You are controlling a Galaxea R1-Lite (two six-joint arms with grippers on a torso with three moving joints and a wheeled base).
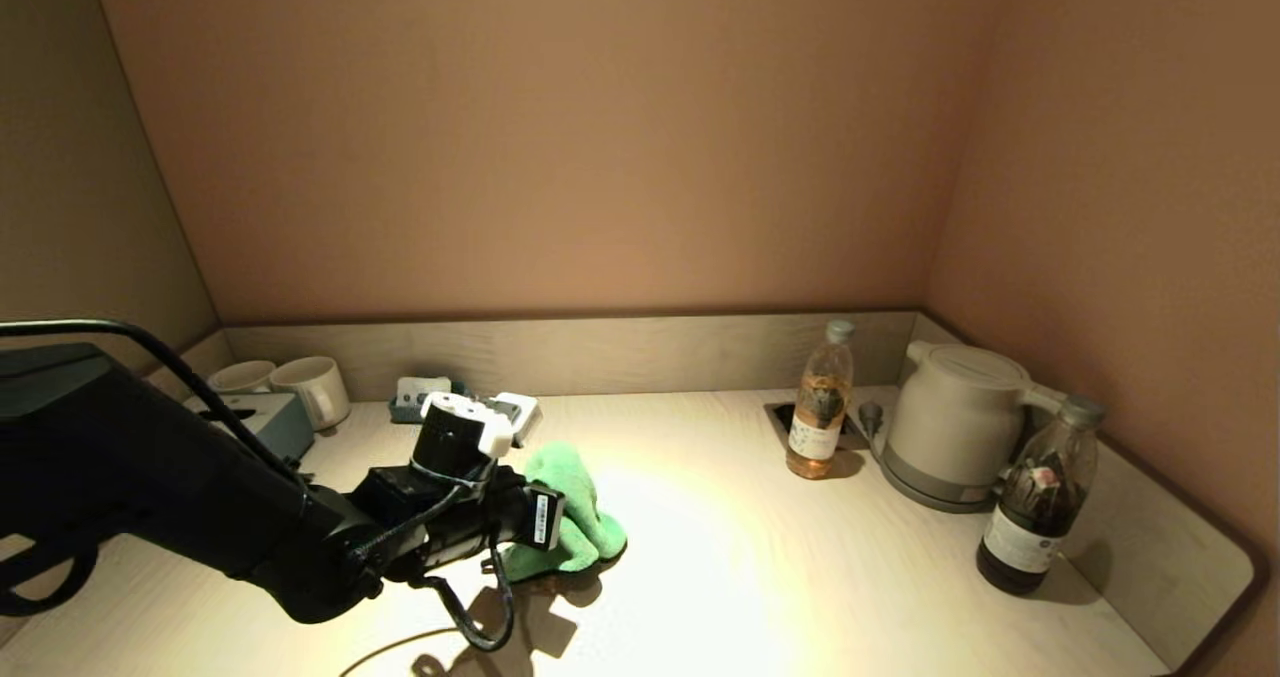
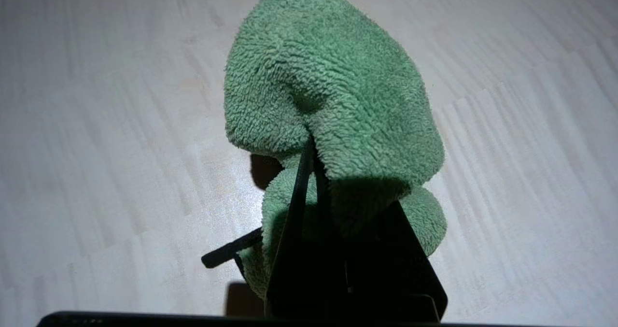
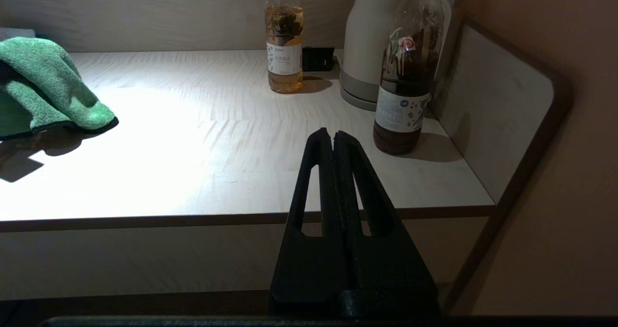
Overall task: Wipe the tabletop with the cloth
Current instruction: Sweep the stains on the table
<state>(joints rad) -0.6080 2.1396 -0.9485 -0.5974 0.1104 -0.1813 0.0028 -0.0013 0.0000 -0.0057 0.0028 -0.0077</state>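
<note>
A green fleecy cloth (image 1: 575,502) hangs bunched over the left middle of the pale wooden tabletop (image 1: 740,577). My left gripper (image 1: 540,532) is shut on the cloth, which drapes over its fingers in the left wrist view (image 2: 328,100); its lower edge looks close to the tabletop (image 2: 96,124). The cloth also shows in the right wrist view (image 3: 43,88). My right gripper (image 3: 333,136) is shut and empty, parked in front of the table's front edge, out of the head view.
A bottle of pale tea (image 1: 820,402), a white kettle (image 1: 955,422) and a dark bottle (image 1: 1040,497) stand at the back right. Two mugs (image 1: 300,387), a grey box (image 1: 265,422) and a small tray (image 1: 420,397) stand at the back left. Raised walls edge the back and right.
</note>
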